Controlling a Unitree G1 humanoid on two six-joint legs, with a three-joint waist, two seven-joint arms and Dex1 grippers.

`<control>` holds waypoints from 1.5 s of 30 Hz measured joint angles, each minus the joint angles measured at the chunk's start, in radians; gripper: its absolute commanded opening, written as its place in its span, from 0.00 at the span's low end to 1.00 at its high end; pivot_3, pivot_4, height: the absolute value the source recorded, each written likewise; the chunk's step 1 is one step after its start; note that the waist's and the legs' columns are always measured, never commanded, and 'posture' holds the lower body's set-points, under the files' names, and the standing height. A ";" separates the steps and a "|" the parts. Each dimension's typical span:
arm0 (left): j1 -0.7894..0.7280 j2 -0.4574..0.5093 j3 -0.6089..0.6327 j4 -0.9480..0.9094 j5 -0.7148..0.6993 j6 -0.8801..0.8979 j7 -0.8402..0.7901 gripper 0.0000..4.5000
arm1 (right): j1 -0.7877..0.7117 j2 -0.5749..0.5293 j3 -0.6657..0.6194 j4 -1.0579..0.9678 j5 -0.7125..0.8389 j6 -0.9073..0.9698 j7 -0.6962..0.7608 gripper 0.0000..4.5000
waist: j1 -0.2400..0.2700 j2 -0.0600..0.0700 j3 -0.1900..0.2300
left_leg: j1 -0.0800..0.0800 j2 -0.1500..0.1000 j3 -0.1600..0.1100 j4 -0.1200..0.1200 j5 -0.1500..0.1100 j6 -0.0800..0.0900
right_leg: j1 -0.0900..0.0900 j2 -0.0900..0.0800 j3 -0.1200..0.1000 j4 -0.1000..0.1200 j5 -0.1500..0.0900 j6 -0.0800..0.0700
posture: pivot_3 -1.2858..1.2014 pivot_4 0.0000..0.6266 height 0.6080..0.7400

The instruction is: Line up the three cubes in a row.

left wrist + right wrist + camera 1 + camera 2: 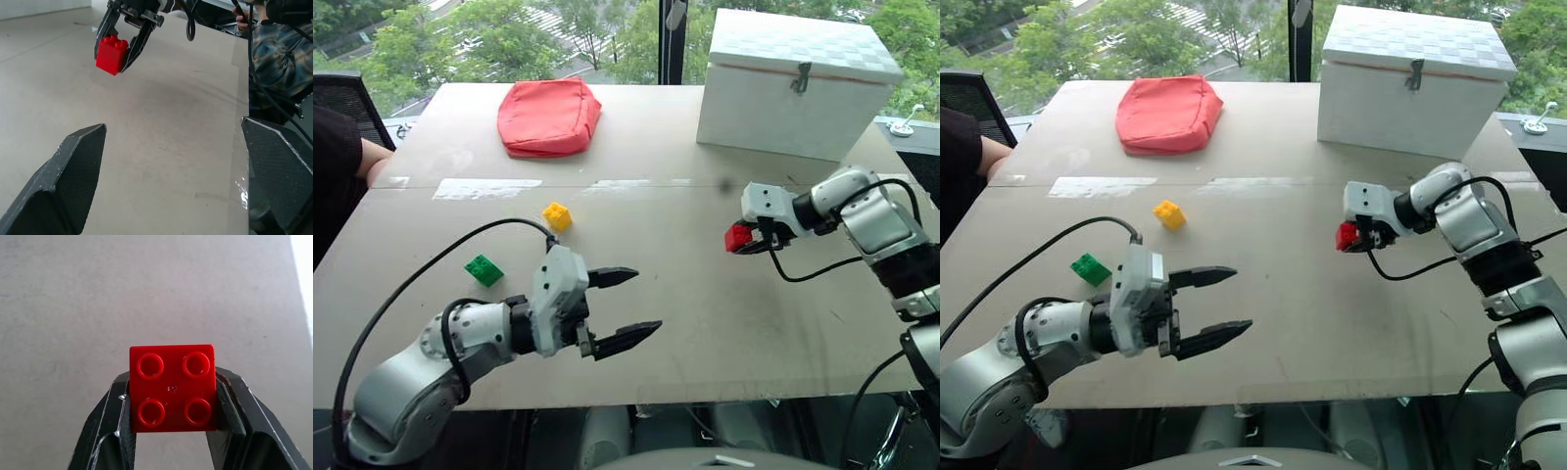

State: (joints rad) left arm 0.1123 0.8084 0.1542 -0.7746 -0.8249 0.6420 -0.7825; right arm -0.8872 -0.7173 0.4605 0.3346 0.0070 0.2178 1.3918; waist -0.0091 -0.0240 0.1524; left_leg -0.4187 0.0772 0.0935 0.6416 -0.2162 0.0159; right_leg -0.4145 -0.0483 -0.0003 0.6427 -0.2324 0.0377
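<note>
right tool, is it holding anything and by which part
The right tool holds the red cube, its fingers clamping two opposite side faces, studs facing the wrist camera.

Looks like an office/lab on an upper floor. Big window (558,34) w/ treetops below, plain worktable (705,323), office chair (342,103).

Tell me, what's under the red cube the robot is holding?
Just bare table. The red cube is pinched in the right gripper, lifted off the tabletop, studs facing the wrist camera. Its far side is hidden, so what's stuck there, if anything, can't be seen.
</note>
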 measured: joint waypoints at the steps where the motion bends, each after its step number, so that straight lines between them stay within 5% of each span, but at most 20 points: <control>1: 0.013 0.004 0.010 0.000 0.000 -0.006 -0.007 1.00 | -0.005 0.013 0.007 0.014 -0.013 -0.013 0.008 0.34 | -0.001 0.000 0.000 | 0.000 0.000 0.000 0.000 0.000 0.000 | 0.000 0.000 0.000 0.000 0.000 0.000 | 0.52 0.24 1.00; 26: 0.106 0.010 0.074 -0.002 0.018 -0.044 -0.033 1.00 | -0.019 0.148 0.014 0.133 -0.113 -0.027 0.016 0.34 | -0.004 0.001 0.000 | 0.001 0.000 0.001 0.000 0.000 0.000 | 0.000 0.000 0.000 0.002 0.000 -0.001 | 0.52 0.24 1.00; 33: 0.100 0.010 0.074 -0.002 0.018 -0.044 -0.022 1.00 | -0.024 0.159 0.014 0.171 -0.131 -0.050 0.014 0.99 | -0.004 0.001 0.000 | 0.001 0.000 0.001 0.000 0.000 0.000 | 0.000 0.000 0.000 0.002 0.000 -0.001 | 0.52 0.24 1.00; 45: 0.144 -0.017 0.122 0.031 0.019 -0.043 0.025 1.00 | 0.062 0.121 -0.100 -0.019 -0.035 0.049 -0.010 0.99 | -0.002 0.001 0.000 | 0.001 0.001 0.001 0.000 0.000 0.000 | 0.000 -0.001 -0.001 0.002 0.000 -0.001 | 0.52 0.24 1.00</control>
State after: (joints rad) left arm 0.2562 0.7911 0.2764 -0.7437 -0.8059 0.5990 -0.7580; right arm -0.8251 -0.5967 0.3606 0.3159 -0.0282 0.2663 1.3814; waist -0.0109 -0.0233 0.1528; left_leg -0.4176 0.0777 0.0944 0.6413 -0.2162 0.0157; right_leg -0.4145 -0.0490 -0.0009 0.6442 -0.2323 0.0371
